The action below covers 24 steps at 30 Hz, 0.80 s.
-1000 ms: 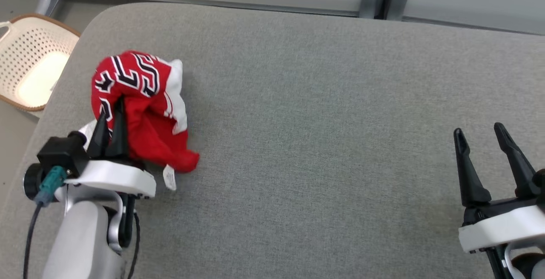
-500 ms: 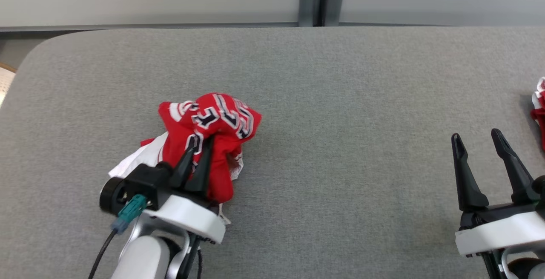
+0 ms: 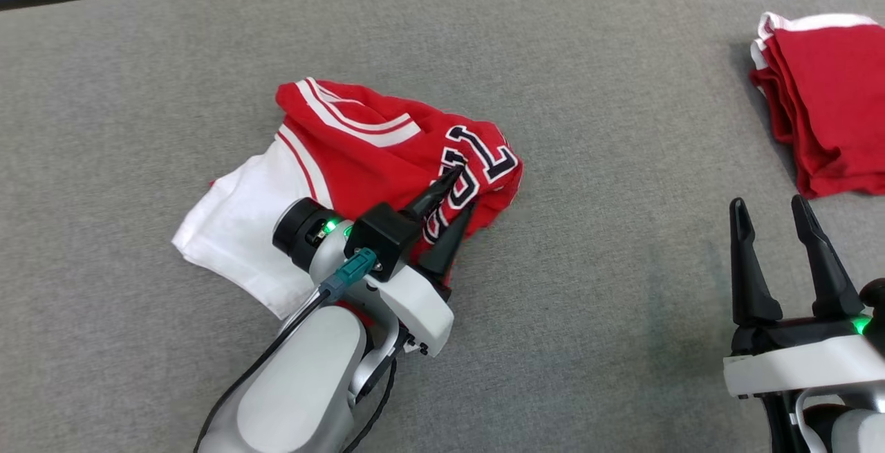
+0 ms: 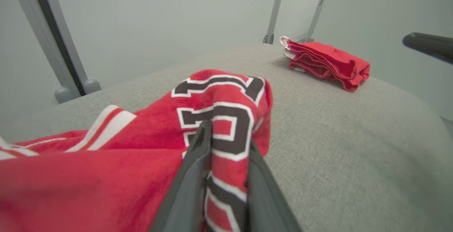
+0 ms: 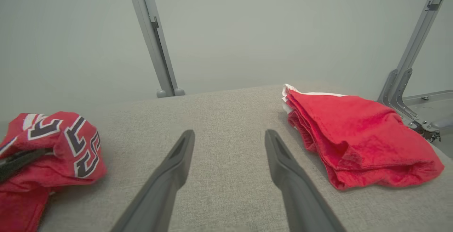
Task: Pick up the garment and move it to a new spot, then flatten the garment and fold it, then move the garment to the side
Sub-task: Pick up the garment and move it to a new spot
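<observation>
Head view: my left gripper (image 3: 464,189) clamped the red jersey (image 3: 359,142), crumpled left of centre on the grey table (image 3: 588,301); my right gripper (image 3: 767,201) stood spread, empty.
Left wrist view: a lettered fold sat between my fingers (image 4: 191,189).
Right wrist view: a folded red garment (image 5: 357,140) lay far right.

Garment (image 3: 359,142) on table (image 3: 588,315), left of centre; left gripper (image 3: 464,190) at its near right edge, fold between fingers. Folded pile (image 3: 826,100) far right, beyond right gripper (image 3: 768,202), well apart.
</observation>
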### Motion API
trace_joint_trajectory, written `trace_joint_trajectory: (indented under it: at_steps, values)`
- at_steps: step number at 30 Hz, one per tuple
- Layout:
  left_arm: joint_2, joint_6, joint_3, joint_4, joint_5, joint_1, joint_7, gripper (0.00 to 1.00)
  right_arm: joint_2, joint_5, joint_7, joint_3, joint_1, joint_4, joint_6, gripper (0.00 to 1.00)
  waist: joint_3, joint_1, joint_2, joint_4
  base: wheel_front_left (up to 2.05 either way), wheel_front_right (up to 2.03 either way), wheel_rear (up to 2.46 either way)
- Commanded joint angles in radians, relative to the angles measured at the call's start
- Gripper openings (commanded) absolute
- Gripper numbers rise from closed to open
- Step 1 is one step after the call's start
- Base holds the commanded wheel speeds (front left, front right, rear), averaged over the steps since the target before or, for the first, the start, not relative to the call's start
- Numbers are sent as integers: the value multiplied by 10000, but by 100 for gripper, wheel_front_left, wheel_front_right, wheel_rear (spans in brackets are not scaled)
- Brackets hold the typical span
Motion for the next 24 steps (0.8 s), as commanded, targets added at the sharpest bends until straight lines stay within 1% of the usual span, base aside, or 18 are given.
trace_joint_trajectory:
  at_steps: [1,4,7,11,13,16,17,18,21,24]
  values:
    - [54,-38,-86,155,-82,-308,-244,100,16,75,-165,27,-168,129,-1,100,541,0,-1,-562,0,0,0]
    - [51,-81,-288,346,-221,-444,-651,100,33,85,-321,11,-237,316,-1,100,551,0,-1,-535,0,0,0]
    - [48,-29,-347,148,-368,-393,-1100,100,42,42,-405,25,-287,385,-1,100,394,0,-1,-309,0,0,0]
    - [50,369,-78,-477,-583,-15,-1475,100,39,21,-323,58,-353,334,-1,100,47,0,-1,146,0,0,0]
    - [109,614,197,-827,-655,144,-1577,100,34,11,-266,-9,-347,302,-1,100,-152,0,-1,434,0,0,0]
    - [303,1067,881,-1274,-860,486,-1695,100,-38,-116,-123,-4,-319,210,-1,100,-423,0,-1,802,0,0,0]
    - [385,1219,1136,-1366,-922,586,-1709,100,-82,-149,-68,-11,-308,174,-2,100,-510,0,-1,920,0,0,0]
    - [580,1491,1658,-1518,-1050,836,-1751,100,-116,-135,38,14,-237,109,-1,100,-694,0,-1,1138,0,0,0]
    - [877,1780,2400,-1642,-1204,1230,-1775,100,-212,-215,218,54,-105,20,-2,100,-938,0,-1,1408,0,0,0]
    - [1141,1933,2954,-1828,-1260,1710,-1785,100,-283,-280,384,98,41,-37,-1,100,-1167,0,-1,1634,0,0,0]
